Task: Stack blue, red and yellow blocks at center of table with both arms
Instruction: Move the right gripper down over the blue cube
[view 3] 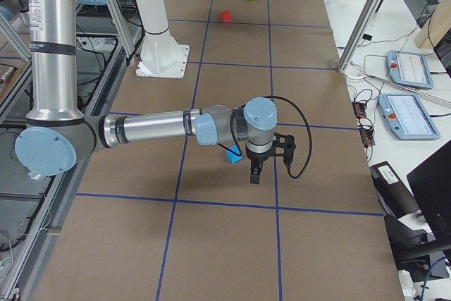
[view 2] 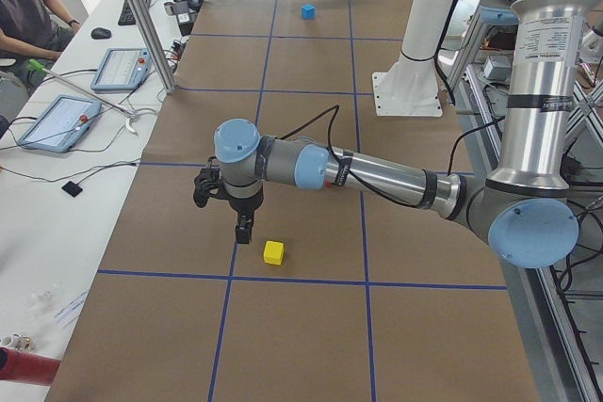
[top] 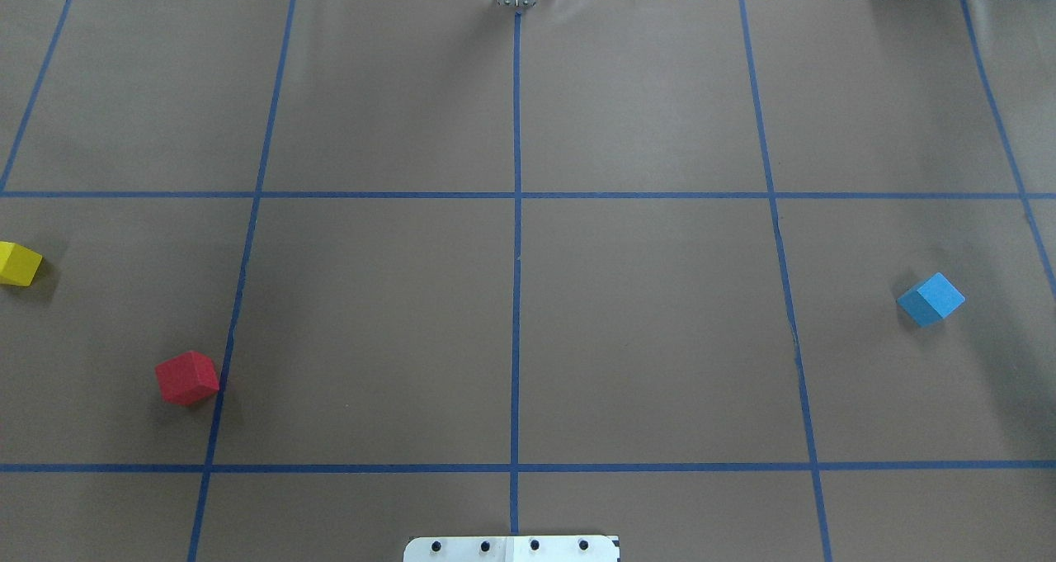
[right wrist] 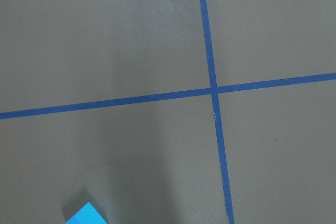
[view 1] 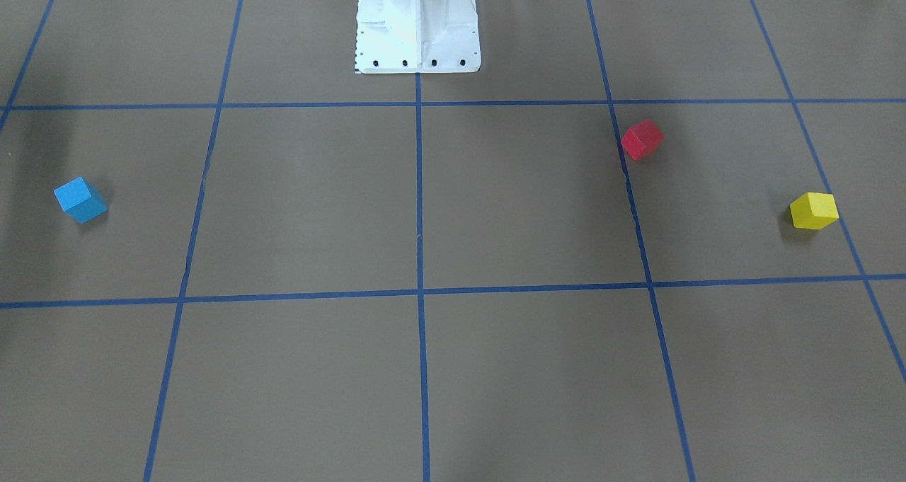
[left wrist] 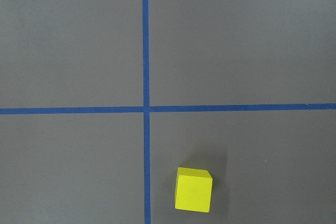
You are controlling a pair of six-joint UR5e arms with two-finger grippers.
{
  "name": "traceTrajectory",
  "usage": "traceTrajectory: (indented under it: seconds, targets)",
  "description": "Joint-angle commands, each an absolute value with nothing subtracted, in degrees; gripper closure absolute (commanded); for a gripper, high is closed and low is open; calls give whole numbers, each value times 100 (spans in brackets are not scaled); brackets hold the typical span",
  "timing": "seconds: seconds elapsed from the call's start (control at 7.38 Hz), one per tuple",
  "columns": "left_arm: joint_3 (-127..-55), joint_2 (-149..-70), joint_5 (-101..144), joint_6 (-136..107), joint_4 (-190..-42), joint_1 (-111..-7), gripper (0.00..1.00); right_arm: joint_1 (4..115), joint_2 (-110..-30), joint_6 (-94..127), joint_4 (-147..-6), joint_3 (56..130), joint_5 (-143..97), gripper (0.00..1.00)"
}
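The blue block (view 1: 81, 199) lies on the table on my right side; it also shows in the overhead view (top: 931, 299) and at the bottom edge of the right wrist view (right wrist: 85, 215). The red block (view 1: 642, 139) and the yellow block (view 1: 814, 210) lie on my left side, apart from each other. My left gripper (view 2: 243, 233) hangs above the table just beside the yellow block (view 2: 273, 252). My right gripper (view 3: 255, 176) hangs just beside the blue block (view 3: 233, 152). Both grippers show only in the side views, and both are open.
The white robot base (view 1: 417, 25) stands at the table's middle rear. Blue tape lines (top: 516, 298) grid the brown table. Metal posts (view 2: 141, 21) and desks with tablets (view 3: 406, 68) line the far side. A person (view 2: 24, 7) sits there.
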State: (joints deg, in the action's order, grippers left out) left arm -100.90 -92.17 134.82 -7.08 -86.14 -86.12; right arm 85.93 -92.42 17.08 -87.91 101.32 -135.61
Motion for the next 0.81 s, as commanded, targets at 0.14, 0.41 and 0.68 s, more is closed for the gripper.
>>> traceTrajectory:
  seconds: [0.14, 0.41, 0.68]
  targets:
    - [-10072, -9193, 13482, -817, -8728, -8385, 0, 8070, -9342, 1775, -8186, 10195, -13562, 0]
    - [-10072, -9193, 13482, -817, -8728, -8385, 0, 7543, -9491, 1775, -7509, 10204, -13526, 0]
    - [-10090, -9193, 13491, -817, -8736, -8385, 0, 6868, -9938, 1697, -6527, 10213, -13248, 0]
